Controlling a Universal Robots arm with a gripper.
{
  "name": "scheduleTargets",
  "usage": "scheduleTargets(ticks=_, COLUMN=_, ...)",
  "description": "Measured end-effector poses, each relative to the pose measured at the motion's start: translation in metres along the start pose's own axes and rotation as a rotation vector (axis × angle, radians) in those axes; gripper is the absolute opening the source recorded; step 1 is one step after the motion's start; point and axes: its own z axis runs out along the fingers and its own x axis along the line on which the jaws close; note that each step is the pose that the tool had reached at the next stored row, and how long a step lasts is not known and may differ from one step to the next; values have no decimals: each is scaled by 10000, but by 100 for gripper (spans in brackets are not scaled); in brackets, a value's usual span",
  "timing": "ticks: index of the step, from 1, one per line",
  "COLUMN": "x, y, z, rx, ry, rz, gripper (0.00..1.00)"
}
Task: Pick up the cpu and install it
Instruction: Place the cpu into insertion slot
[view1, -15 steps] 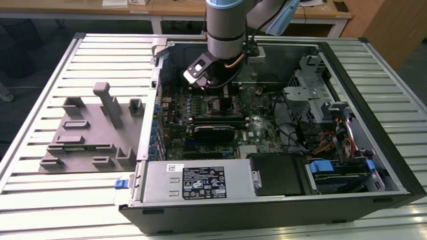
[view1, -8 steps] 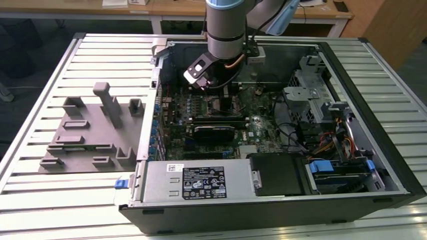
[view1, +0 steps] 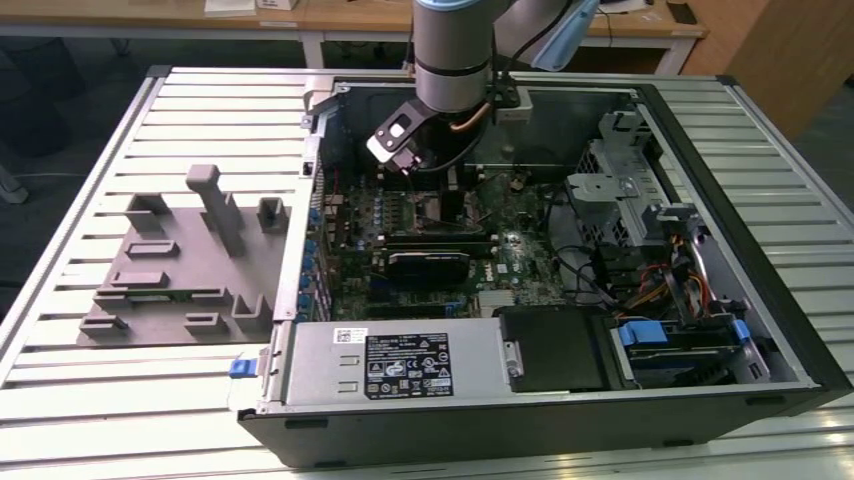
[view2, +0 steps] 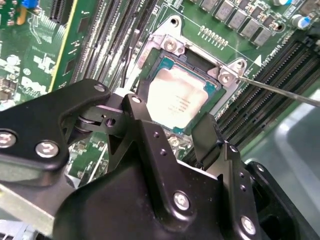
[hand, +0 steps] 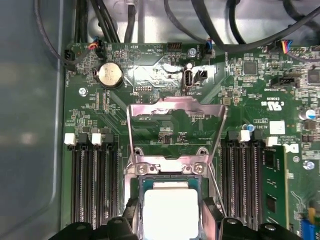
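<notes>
Black gripper (view2: 170, 120) fingers spread, flanking silver cpu (view2: 177, 97) seated in open socket (view2: 170, 45), metal lid (hand: 175, 103) raised, green motherboard (hand: 240, 90) around

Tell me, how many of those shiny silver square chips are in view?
1. The cpu sits in the middle of the green motherboard, beside the swung-open metal frame. More chips could be hidden under the arm or other parts.
</notes>
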Motion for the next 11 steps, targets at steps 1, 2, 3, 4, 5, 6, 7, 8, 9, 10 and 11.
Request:
scheduleTargets(ticks=1, x=0, y=2, z=-22, rx=0, ry=0, rz=0, gripper=61)
scheduleTargets(ticks=2, x=-1, y=3, z=-42, rx=0, ry=0, rz=0, gripper=61)
scheduleTargets(ticks=3, x=-1, y=4, z=-59, rx=0, ry=-1, rz=0, gripper=61)
scheduleTargets(ticks=4, x=-1, y=4, z=-66, rx=0, ry=0, rz=0, gripper=61)
scheduleTargets(ticks=5, x=-1, y=4, z=-66, rx=-1, ry=1, rz=0, gripper=61)
scheduleTargets(ticks=6, x=-1, y=4, z=-66, rx=-1, ry=2, rz=0, gripper=61)
scheduleTargets(ticks=7, x=-1, y=4, z=-66, rx=-1, ry=1, rz=0, gripper=61)
scheduleTargets(ticks=8, x=-1, y=4, z=-66, rx=-1, ry=1, rz=0, gripper=61)
scheduleTargets(ticks=9, x=-1, y=4, z=-66, rx=-1, ry=1, rz=1, gripper=61)
scheduleTargets(ticks=10, x=-1, y=4, z=-66, rx=0, ry=0, rz=2, gripper=61)
scheduleTargets(ticks=11, x=-1, y=4, z=-66, rx=0, ry=0, rz=2, gripper=61)
